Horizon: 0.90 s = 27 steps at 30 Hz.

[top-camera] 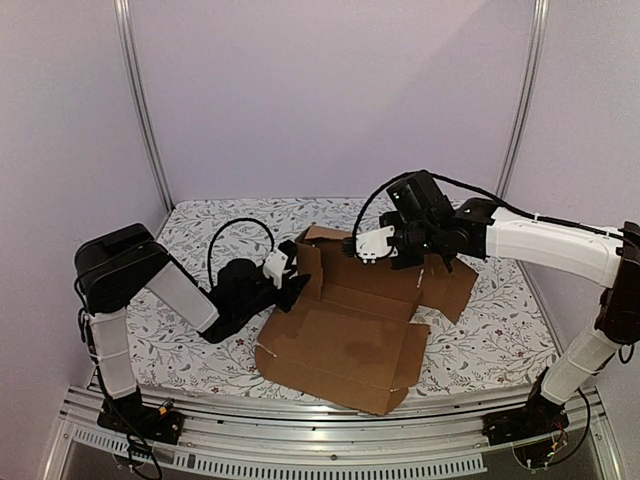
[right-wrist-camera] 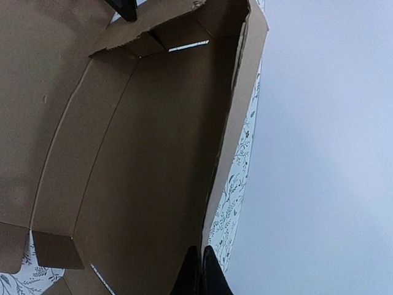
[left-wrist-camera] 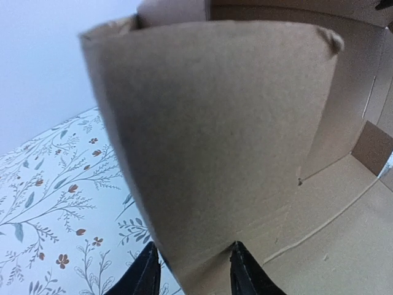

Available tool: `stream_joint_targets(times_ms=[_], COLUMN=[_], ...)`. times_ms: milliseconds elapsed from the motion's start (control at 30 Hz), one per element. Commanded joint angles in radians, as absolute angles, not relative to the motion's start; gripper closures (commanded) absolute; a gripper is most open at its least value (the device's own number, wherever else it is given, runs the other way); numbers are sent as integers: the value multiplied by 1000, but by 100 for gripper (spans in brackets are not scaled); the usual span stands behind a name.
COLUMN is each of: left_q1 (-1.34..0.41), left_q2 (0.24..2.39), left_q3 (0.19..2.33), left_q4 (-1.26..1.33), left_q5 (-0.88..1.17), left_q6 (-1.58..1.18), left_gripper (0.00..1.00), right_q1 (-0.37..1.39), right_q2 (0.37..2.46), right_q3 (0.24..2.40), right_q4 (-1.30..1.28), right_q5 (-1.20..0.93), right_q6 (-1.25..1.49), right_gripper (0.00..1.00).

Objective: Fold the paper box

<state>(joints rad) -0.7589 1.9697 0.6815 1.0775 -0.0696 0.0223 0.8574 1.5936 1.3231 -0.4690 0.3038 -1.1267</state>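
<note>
Paper box sits half-formed in the middle of the floral table cover, lid panel flat on the near side and back wall up. Left gripper is at the box's left end, against the raised side flap. Its fingers stand partly apart with the flap's lower part across the gap and the tips in view, not closed on it. Right gripper is at the box's back wall, fingers closed on the wall's rim, the cardboard edge pinched between them.
</note>
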Motion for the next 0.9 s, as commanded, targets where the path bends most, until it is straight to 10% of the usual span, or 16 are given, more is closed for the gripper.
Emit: stream_joint_targets(times_ms=[0,467,867], left_q1=[-804,-825,-873], left_q2=[1971,1963,1983], left_q3=[612,635,556], left_q4=[1327,1280,1455], left_q5=[-190,-54,-325], left_q6=[18,19,-27], left_gripper=[60,54,61], right_q1=[869,870,959], right_q2=[1631,1659,1628], right_q3=[1328,1394,1245], right_q4=[-596,-642,-432], right_q5=[247,244,441], right_q6=[-1068,-936,-968], right_gripper=[100,100,100])
